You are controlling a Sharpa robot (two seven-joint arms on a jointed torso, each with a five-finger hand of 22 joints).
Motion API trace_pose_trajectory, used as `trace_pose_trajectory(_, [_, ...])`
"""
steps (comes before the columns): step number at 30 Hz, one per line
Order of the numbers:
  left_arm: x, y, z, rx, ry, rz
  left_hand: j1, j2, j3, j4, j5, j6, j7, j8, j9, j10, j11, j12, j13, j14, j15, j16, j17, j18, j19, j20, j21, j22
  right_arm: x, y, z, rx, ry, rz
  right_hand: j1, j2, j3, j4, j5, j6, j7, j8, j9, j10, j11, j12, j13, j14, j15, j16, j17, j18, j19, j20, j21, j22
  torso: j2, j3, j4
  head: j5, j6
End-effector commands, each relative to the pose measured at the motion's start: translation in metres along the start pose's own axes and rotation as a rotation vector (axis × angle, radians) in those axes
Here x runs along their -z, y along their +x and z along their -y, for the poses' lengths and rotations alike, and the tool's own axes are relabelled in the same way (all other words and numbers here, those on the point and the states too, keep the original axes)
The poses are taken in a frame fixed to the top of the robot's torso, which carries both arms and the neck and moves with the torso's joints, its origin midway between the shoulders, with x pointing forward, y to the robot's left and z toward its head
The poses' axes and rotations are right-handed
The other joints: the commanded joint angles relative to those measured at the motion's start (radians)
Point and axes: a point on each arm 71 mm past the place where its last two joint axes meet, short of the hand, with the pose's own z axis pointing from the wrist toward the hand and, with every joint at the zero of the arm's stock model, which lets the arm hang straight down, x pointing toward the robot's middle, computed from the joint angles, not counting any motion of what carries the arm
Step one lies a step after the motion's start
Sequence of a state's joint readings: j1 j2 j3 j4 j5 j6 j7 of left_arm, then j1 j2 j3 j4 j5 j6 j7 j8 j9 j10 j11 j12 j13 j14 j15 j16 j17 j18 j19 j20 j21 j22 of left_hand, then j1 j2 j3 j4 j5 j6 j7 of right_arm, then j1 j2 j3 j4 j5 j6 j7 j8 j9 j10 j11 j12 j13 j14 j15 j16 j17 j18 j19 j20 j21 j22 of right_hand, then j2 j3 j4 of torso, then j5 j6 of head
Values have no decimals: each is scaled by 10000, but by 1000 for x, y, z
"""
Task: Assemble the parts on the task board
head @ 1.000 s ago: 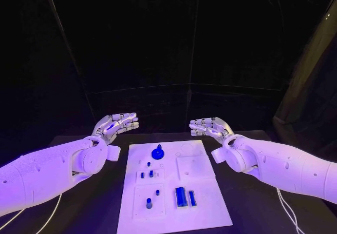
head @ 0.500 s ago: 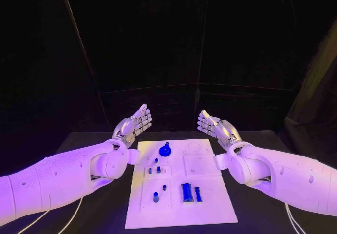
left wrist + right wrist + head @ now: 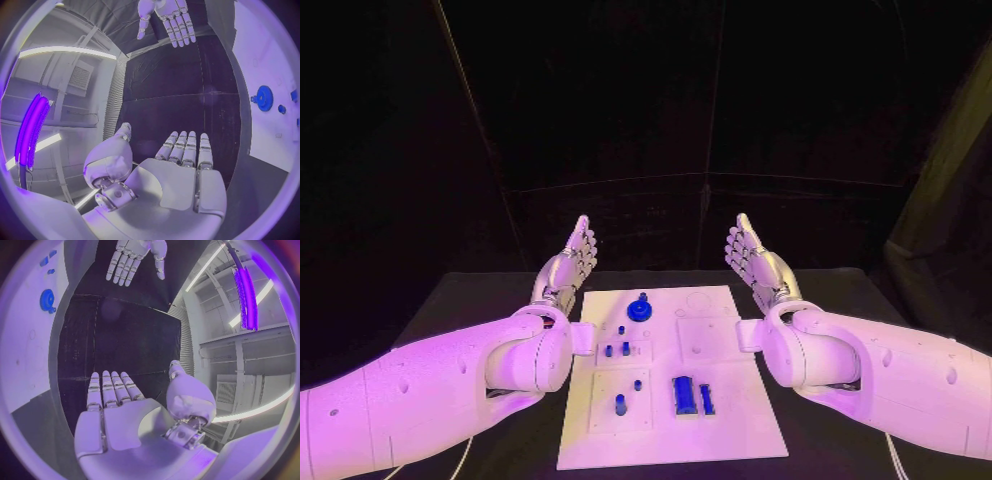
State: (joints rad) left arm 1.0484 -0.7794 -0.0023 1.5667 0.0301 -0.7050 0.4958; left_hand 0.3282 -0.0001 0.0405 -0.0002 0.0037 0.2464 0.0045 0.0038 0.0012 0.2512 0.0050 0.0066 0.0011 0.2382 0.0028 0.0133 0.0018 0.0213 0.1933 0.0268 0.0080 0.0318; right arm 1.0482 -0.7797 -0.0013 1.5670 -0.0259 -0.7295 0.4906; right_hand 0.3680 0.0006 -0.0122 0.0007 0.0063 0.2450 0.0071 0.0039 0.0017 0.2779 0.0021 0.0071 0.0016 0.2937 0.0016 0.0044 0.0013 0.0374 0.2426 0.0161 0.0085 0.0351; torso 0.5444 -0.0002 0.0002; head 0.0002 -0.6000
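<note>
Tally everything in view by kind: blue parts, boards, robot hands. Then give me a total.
Blue parts: 8
White task board: 1
Robot hands: 2, left robot hand and right robot hand
Total: 11

no readable text, labels or numbers

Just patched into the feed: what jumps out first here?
Two silver many-fingered hands, left and right, stand open with straight fingers above the far corners of the white task board, palms facing each other, holding nothing. On the board, a round blue gear-like part sits near the far edge.
</note>
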Motion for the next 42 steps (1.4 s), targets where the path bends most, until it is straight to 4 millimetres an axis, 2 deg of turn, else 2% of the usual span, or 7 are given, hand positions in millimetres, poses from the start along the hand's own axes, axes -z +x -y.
trace_pose_trajectory(1, [0, -2, 5, -485, 476, 443, -1045, 1, -405, 2, -37, -784, -45, -38, -12, -803, -50, -66, -11, -760, -28, -133, -18, -213, -608, -268, -80, -318, 0, -2, -2, 9, -145, 427, -1180, -6, 122, -7, -63, -780, -71, -39, -17, -887, -21, -71, -16, -934, -16, -44, -13, -374, -769, -161, -85, -351, -2, 2, -2, -2, 0])
trace_pose_trajectory(21, [0, -2, 5, -485, 476, 443, -2268, 1, -405, 2, -37, -1698, -45, -38, -12, -1727, -50, -66, -11, -1650, -28, -133, -18, -213, -1933, -268, -80, -318, 0, -2, -2, 9, -145, 427, -2565, -6, 122, -7, -63, -1682, -71, -39, -17, -1937, -21, -71, -16, -2049, -16, -44, -13, -374, -1686, -161, -85, -351, -2, 2, -2, -2, 0])
trace_pose_trajectory(23, [0, -2, 5, -485, 476, 443, -2330, 1, -405, 2, -37, -1746, -45, -38, -12, -1787, -50, -66, -11, -2382, -28, -133, -18, -213, -1933, -268, -80, -318, 0, -2, -2, 9, -145, 427, -2943, -6, 122, -7, -63, -2450, -71, -39, -17, -2779, -21, -71, -16, -2937, -16, -44, -13, -374, -2426, -161, -85, -351, -2, 2, -2, -2, 0])
trace_pose_trajectory(24, [0, -2, 5, -485, 476, 443, -2363, 1, -405, 2, -37, -2464, -45, -38, -12, -1792, -50, -66, -11, -2382, -28, -133, -18, -213, -1933, -268, -80, -318, 0, -2, -2, 9, -145, 427, -3680, -6, 122, -7, -63, -2450, -71, -39, -17, -2779, -21, -71, -16, -2937, -16, -44, -13, -374, -2426, -161, -85, -351, -2, 2, -2, -2, 0])
trace_pose_trajectory(25, [0, -2, 5, -485, 476, 443, -2386, 1, -405, 2, -37, -2464, -45, -38, -12, -2512, -50, -66, -11, -2382, -28, -133, -18, -213, -1933, -268, -80, -318, 0, -2, -2, 9, -145, 427, -3680, -6, 122, -7, -63, -2450, -71, -39, -17, -2779, -21, -71, -16, -2937, -16, -44, -13, -374, -2426, -161, -85, -351, -2, 2, -2, -2, 0])
trace_pose_trajectory(28, [0, -2, 5, -485, 476, 443, -3282, 1, -405, 2, -37, -2464, -45, -38, -12, -2512, -50, -66, -11, -2382, -28, -133, -18, -213, -1933, -268, -80, -318, 0, -2, -2, 9, -145, 427, -3680, -6, 122, -7, -63, -2450, -71, -39, -17, -2779, -21, -71, -16, -2937, -16, -44, -13, -374, -2426, -161, -85, -351, -2, 2, -2, -2, 0])
trace_pose_trajectory(42, [0, -2, 5, -485, 476, 443, -3282, 1, -405, 2, -37, -2464, -45, -38, -12, -2512, -50, -66, -11, -2382, -28, -133, -18, -213, -1933, -268, -80, -318, 0, -2, -2, 9, -145, 427, -3680, -6, 122, -7, -63, -2450, -71, -39, -17, -2779, -21, -71, -16, -2937, -16, -44, -13, -374, -2426, -161, -85, -351, -2, 2, -2, -2, 0])
